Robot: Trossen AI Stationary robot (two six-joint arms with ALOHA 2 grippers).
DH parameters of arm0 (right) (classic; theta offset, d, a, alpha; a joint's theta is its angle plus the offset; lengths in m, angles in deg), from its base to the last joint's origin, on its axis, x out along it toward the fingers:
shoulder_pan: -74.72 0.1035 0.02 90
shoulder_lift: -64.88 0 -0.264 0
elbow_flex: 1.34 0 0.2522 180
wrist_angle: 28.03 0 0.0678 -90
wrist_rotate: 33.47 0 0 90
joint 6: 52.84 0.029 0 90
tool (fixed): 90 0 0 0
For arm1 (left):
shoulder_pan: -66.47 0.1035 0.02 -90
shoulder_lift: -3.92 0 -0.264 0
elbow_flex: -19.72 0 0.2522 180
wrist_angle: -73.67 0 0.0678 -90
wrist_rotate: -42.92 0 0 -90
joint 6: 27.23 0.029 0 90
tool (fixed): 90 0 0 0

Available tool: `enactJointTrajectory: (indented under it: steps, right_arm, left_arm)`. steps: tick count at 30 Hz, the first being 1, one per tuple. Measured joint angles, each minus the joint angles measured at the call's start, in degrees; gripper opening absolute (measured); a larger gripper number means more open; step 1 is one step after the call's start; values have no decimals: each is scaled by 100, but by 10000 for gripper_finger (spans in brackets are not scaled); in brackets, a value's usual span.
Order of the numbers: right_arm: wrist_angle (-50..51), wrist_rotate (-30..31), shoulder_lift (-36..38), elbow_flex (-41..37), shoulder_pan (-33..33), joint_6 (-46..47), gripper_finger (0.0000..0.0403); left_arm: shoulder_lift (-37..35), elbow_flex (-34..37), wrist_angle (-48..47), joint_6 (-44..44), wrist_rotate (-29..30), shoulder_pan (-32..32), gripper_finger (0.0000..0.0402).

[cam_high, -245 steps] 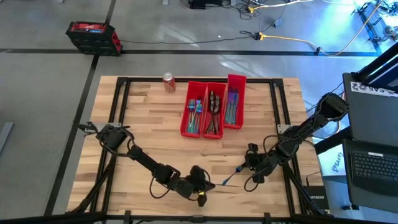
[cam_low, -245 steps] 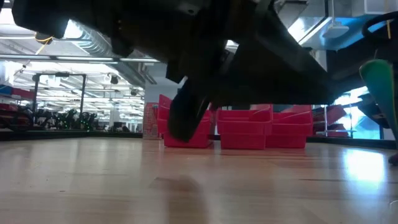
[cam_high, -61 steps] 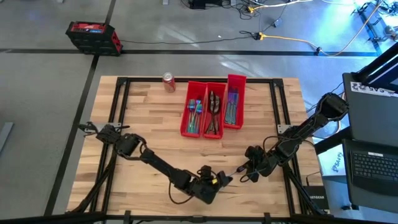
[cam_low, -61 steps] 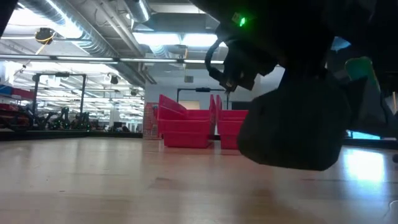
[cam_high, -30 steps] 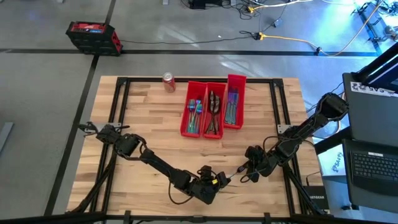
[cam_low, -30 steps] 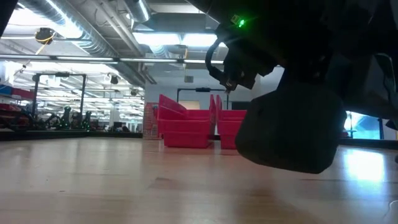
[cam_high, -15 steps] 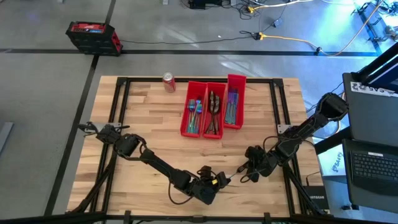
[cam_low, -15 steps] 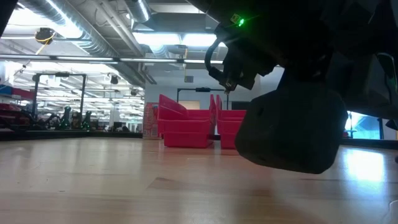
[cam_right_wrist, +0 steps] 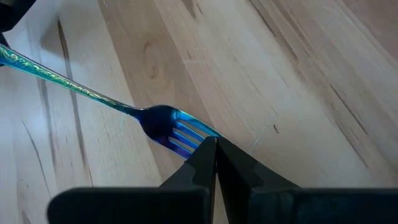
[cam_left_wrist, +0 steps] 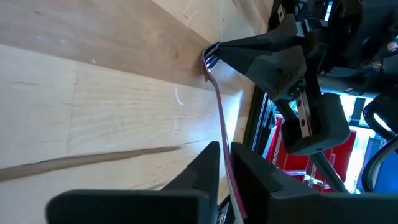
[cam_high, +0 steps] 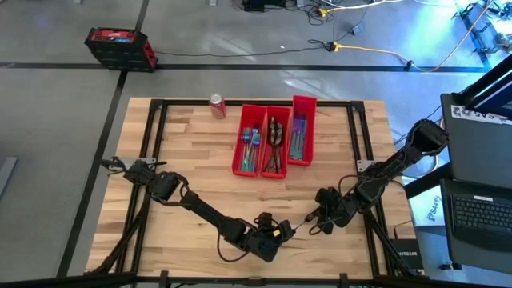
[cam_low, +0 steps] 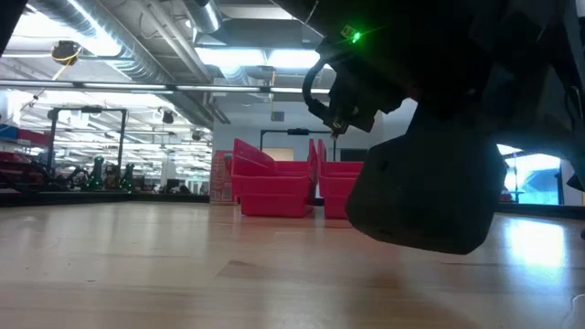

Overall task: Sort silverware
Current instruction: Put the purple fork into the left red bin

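One iridescent blue-purple fork (cam_high: 298, 226) spans the gap between my two grippers near the table's near edge. My left gripper (cam_high: 280, 233) is shut on its handle end, and my right gripper (cam_high: 314, 218) is shut on its tines. In the left wrist view the fork (cam_left_wrist: 219, 112) runs from my own fingers out to the right gripper (cam_left_wrist: 261, 56). The right wrist view shows the tines (cam_right_wrist: 180, 132) at my shut fingers. The rest of the silverware (cam_high: 273, 140) lies sorted in three red bins. My left gripper pinches the fork's handle (cam_left_wrist: 225, 163) between its two fingers (cam_left_wrist: 205, 171), with the fingers lying along the handle, coming level from the table's left. The fork appears clear of the table. My right gripper pinches the tips of the tines (cam_right_wrist: 198, 140) between its shut fingers (cam_right_wrist: 214, 158), coming low from the table's right. The handle (cam_right_wrist: 56, 78) reaches away toward the left gripper.
Three long red bins (cam_high: 274, 162) stand side by side at the table's far middle, seen in the low view as red bins (cam_low: 274, 187). A red soda can (cam_high: 217, 105) stands left of them at the far edge. Bare wood lies between the bins and the grippers.
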Motion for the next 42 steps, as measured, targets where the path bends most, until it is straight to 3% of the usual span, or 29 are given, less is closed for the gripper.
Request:
enactJointTrajectory:
  steps: [14,26,32,37,42]
  right_arm:
    - [-9,-57,0,10,4,-6,8]
    - [77,-63,2,491,2,-365,100]
    - [1185,-43,53,1220,4,-916,108]
    - [2562,463,350,2037,4,-1249,108]
    - [3131,1029,810,2661,4,-1571,108]
  left_arm:
    - [0,0,-9,111,74,-4,2]
    - [0,2,0,197,123,2,1]
    - [0,2,0,149,302,-32,0]
    - [-1,1,7,125,530,-100,0]
    - [-42,2,13,273,1038,-204,0]
